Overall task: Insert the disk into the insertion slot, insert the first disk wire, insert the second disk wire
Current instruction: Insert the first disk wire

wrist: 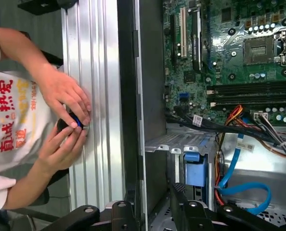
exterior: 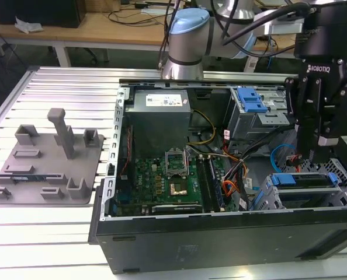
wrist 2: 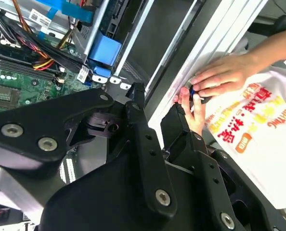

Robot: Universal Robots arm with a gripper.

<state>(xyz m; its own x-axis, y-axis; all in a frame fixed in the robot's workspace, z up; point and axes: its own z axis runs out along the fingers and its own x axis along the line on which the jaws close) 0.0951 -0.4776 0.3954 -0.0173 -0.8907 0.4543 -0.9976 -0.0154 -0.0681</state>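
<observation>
Empty, parted end effector point(exterior: 315, 156) hovers above disk point(exterior: 305, 181) seated in insertion slot point(exterior: 344, 198).

Matt black hand point(wrist: 150, 197), ribbed bare-metal table point(exterior: 62, 81)

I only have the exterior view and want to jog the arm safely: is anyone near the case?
Observer: Yes. In both wrist views a person's hands rest on the ribbed table, just outside the case.
Operator: Good to know. And is the claw carrying anything?
Observer: No. In the second wrist view the claw is open and holds nothing.
</observation>
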